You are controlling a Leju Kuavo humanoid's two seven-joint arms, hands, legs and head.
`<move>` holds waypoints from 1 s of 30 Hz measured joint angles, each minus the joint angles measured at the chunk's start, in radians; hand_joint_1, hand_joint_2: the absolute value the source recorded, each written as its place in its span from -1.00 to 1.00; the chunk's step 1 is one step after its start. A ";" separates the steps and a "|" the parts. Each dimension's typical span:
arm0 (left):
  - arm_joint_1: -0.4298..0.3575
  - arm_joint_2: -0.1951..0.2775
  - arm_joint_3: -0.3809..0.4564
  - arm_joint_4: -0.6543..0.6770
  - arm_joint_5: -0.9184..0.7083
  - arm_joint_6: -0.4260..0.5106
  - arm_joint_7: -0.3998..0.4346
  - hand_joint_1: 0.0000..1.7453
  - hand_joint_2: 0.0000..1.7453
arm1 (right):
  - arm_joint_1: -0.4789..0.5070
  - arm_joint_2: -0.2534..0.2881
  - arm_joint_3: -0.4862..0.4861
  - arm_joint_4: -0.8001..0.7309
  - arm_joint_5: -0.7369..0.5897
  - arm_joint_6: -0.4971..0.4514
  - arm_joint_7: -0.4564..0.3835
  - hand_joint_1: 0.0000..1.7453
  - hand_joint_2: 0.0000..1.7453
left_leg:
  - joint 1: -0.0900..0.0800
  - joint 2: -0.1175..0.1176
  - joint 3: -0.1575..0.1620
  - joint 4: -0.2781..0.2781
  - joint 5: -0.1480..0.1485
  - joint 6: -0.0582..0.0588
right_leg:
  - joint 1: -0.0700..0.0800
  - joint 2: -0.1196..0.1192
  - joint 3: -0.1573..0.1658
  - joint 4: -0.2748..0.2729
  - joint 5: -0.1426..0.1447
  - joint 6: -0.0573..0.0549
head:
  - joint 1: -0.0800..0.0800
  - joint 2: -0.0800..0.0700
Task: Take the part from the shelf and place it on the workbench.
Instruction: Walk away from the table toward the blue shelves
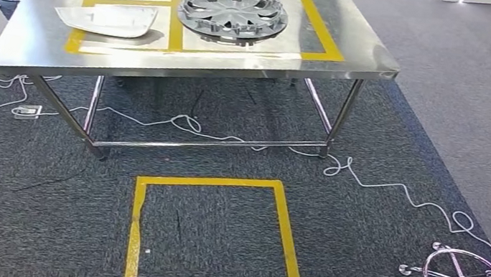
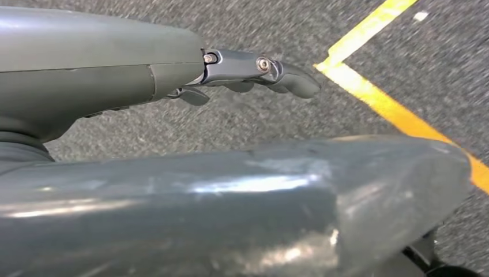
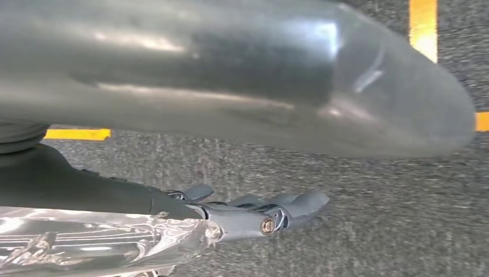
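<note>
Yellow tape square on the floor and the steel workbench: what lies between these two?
In the head view, dark carpet and a white cable lie between the floor square and the workbench. The cable runs along near the bench's lower crossbar.

Left hand: hanging over the carpeted floor, fingers stretched out straight and slightly apart, nothing between them. Thick grey thumb lies alongside, close to the wrist camera, not touching the fingers.

Right hand: same pose, over the floor, fingers extended and loosely fanned, holding nothing. Thumb extended, apart from the fingers. Crinkled clear wrap around the wrist section behind the fingers.

Both arms down at the robot's sides
</note>
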 joint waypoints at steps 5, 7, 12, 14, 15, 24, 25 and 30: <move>-0.006 -0.001 0.002 0.000 -0.001 0.000 0.000 -1.00 -1.00 | -0.001 0.000 -0.009 0.000 0.000 0.000 0.000 -1.00 -1.00 | -0.003 0.000 0.187 -0.277 0.084 0.015 | 0.004 0.000 -0.031 0.006 0.031 0.020 | -0.001 0.000; -0.006 -0.002 0.005 0.000 -0.001 0.000 0.001 -1.00 -1.00 | -0.001 0.000 -0.010 0.000 0.000 0.000 0.001 -1.00 -1.00 | -0.005 0.000 0.184 -0.291 0.088 0.027 | 0.004 0.000 -0.038 0.006 0.046 0.031 | -0.001 0.000; -0.004 -0.004 0.011 0.000 -0.001 0.000 0.003 -1.00 -1.00 | 0.003 0.002 -0.011 0.000 0.000 0.000 0.004 -1.00 -1.00 | -0.001 0.004 0.141 -0.292 0.127 0.061 | -0.001 0.002 -0.107 0.186 -0.104 0.056 | 0.006 0.000; -0.004 -0.005 0.012 0.000 -0.002 0.000 0.003 -1.00 -1.00 | 0.002 0.002 -0.012 0.000 0.001 0.000 0.004 -1.00 -1.00 | -0.002 0.004 0.120 -0.290 0.144 0.061 | -0.001 0.002 -0.123 0.288 -0.146 0.061 | 0.007 0.000; -0.003 -0.005 0.012 0.000 -0.002 -0.001 0.002 -1.00 -1.00 | 0.002 0.002 -0.012 0.000 0.001 0.000 0.004 -1.00 -1.00 | -0.002 0.004 0.109 -0.289 0.151 0.059 | -0.001 0.002 -0.108 0.292 -0.135 0.061 | 0.007 0.000; -0.002 -0.004 0.017 0.001 -0.001 -0.004 -0.010 -1.00 -1.00 | 0.000 0.003 -0.016 0.000 0.005 0.002 0.001 -1.00 -1.00 | -0.009 0.003 0.069 -0.279 0.181 0.065 | 0.002 0.006 0.094 -0.016 -0.079 0.032 | 0.001 0.000; -0.002 -0.004 0.017 0.001 -0.001 -0.004 -0.011 -1.00 -1.00 | 0.001 0.003 -0.017 0.000 0.005 0.002 0.000 -1.00 -1.00 | -0.009 0.003 0.068 -0.281 0.186 0.074 | 0.004 0.006 0.091 -0.016 -0.076 0.027 | 0.000 0.000; -0.001 -0.005 0.018 0.001 -0.001 -0.004 -0.014 -1.00 -1.00 | 0.002 0.003 -0.019 0.000 0.006 0.002 -0.001 -1.00 -1.00 | -0.004 0.003 0.059 -0.296 0.222 0.037 | 0.010 0.006 0.072 -0.011 -0.062 0.015 | 0.000 0.000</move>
